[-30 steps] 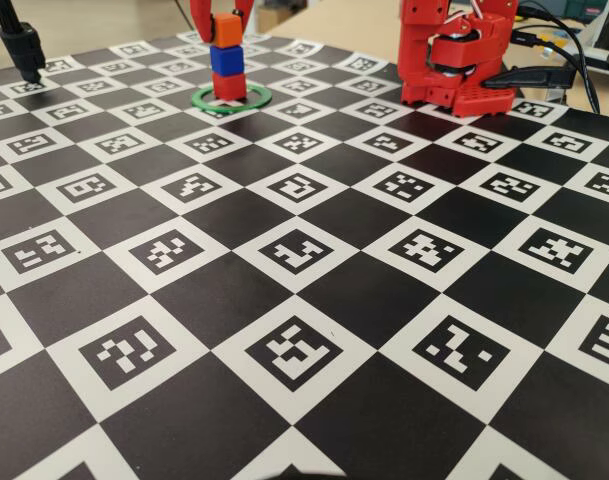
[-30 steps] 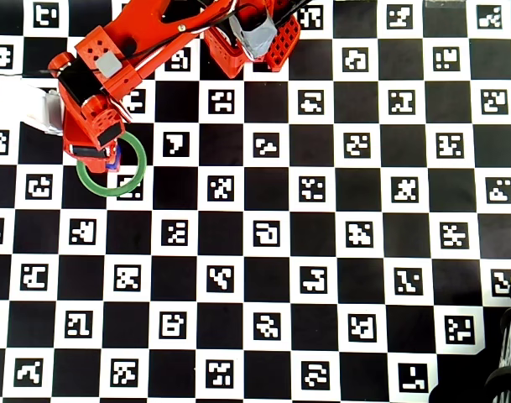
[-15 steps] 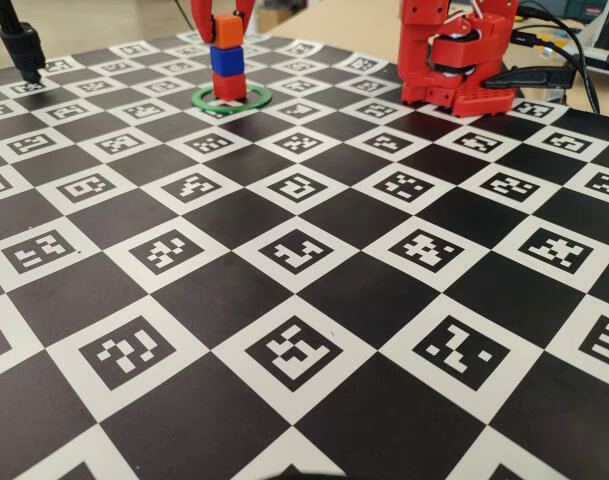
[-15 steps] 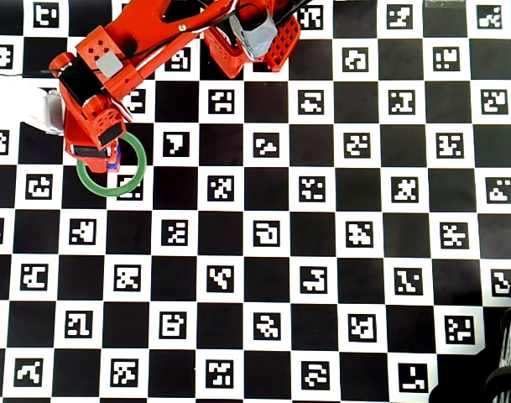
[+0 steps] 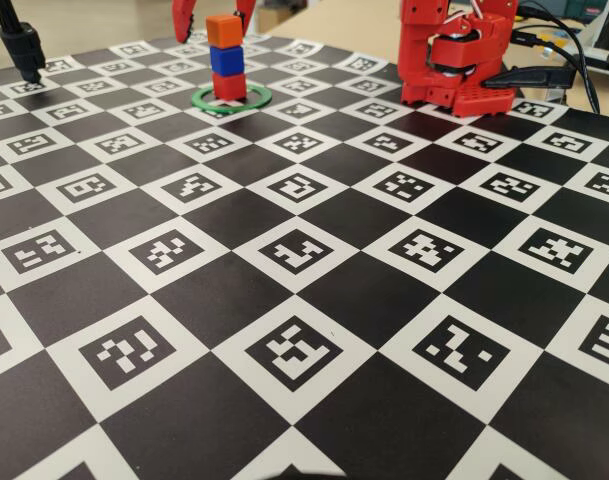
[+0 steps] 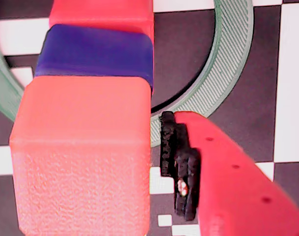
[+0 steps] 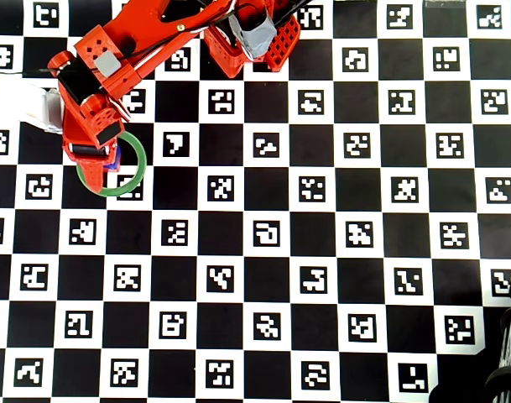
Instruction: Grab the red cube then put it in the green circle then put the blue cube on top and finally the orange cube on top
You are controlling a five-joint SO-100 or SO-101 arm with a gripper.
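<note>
A: What is seen between the fingers of the red claw (image 5: 213, 12)?

B: A small matte orange plastic cube (image 5: 222, 30) is seen there, topping a stack. A deep-blue plastic cube (image 5: 226, 61) lies under it and a darker red plastic cube (image 5: 230, 86) at the bottom, inside a thin flat green ring (image 5: 231, 101). The claw is spread apart; in the fixed view gaps are seen on both sides of the orange cube, and in the wrist view a narrow gap is left between the cube (image 6: 83, 157) and a ridged black pad (image 6: 181, 164).

A: And the surroundings?

B: The stack is borne by a black-and-white checkered board (image 5: 314, 300), its white squares printed with coded markers. To the right of the claw in the fixed view, the red arm base (image 5: 454, 60) is seen, with black cables (image 5: 559, 60) and a pale wooden tabletop (image 5: 354, 22) behind.
</note>
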